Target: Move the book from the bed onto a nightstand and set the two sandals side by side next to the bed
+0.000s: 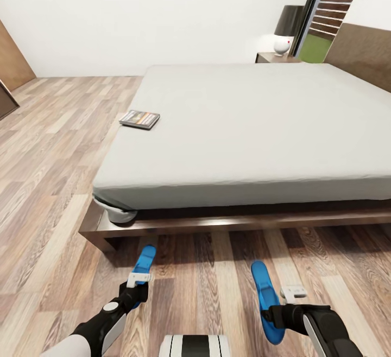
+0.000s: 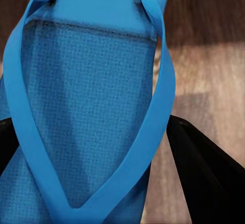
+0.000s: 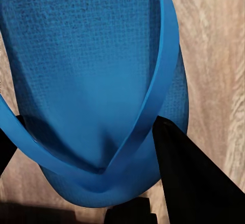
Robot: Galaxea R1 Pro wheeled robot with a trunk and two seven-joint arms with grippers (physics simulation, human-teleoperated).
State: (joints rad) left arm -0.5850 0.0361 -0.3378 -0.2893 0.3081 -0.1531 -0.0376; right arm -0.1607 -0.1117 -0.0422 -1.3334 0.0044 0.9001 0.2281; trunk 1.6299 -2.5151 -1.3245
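Observation:
The book (image 1: 139, 119) lies flat near the left edge of the bed's grey mattress (image 1: 250, 129). Each hand carries one bright blue sandal over the wood floor just in front of the bed frame. My left gripper (image 1: 137, 290) is shut on the left sandal (image 1: 145, 261), which points toward the bed. My right gripper (image 1: 275, 313) is shut on the right sandal (image 1: 264, 292), held roughly flat. In the left wrist view the sandal (image 2: 87, 81) sits between black fingers (image 2: 204, 178). In the right wrist view the other sandal (image 3: 87, 66) is clamped by a dark finger (image 3: 189, 178). A nightstand (image 1: 274, 57) stands beyond the bed.
A dark-shaded lamp with a white base (image 1: 283, 31) stands on the nightstand beside a tall window (image 1: 331, 10). The brown headboard (image 1: 364, 48) runs along the right. A brown door (image 1: 12, 58) is at the far left. Plank floor (image 1: 49, 145) stretches left of the bed.

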